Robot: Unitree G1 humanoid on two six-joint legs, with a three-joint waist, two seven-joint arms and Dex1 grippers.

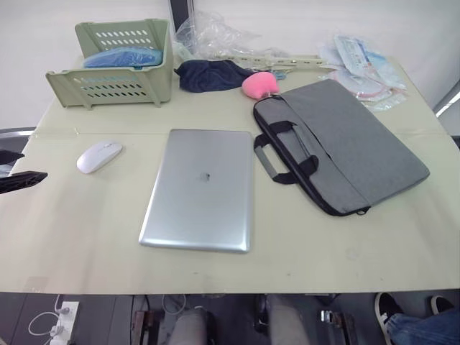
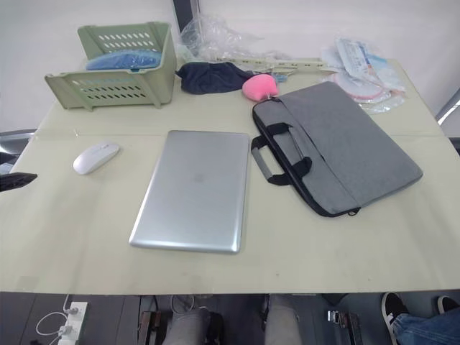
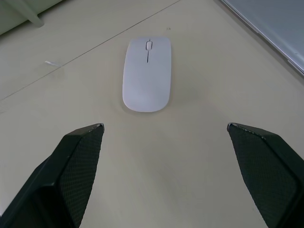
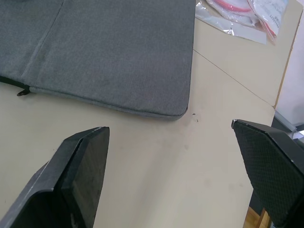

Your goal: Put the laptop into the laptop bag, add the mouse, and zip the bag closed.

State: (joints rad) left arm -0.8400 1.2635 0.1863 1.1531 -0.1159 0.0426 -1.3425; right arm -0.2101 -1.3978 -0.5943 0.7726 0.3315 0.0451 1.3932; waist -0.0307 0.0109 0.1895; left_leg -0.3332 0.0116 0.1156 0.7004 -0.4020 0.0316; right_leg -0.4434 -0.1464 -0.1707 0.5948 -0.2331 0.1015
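Both eye views look forward and down from the head over the whole worktop (image 1: 86, 237), sharing almost the same scene. The left wrist view sits low and close above the mouse (image 3: 147, 73) near the worktop's left edge. The right wrist view looks closely at the laptop bag (image 4: 109, 52) corner by the right edge.

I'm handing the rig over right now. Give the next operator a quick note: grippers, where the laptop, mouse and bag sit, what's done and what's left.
Left gripper: open, empty, facing the mouse.
Right gripper: open, empty, near a corner of the laptop bag.
Laptop: closed, flat on the table, between mouse and bag.
Done: nothing packed.
Left: laptop in, mouse in, zip shut.
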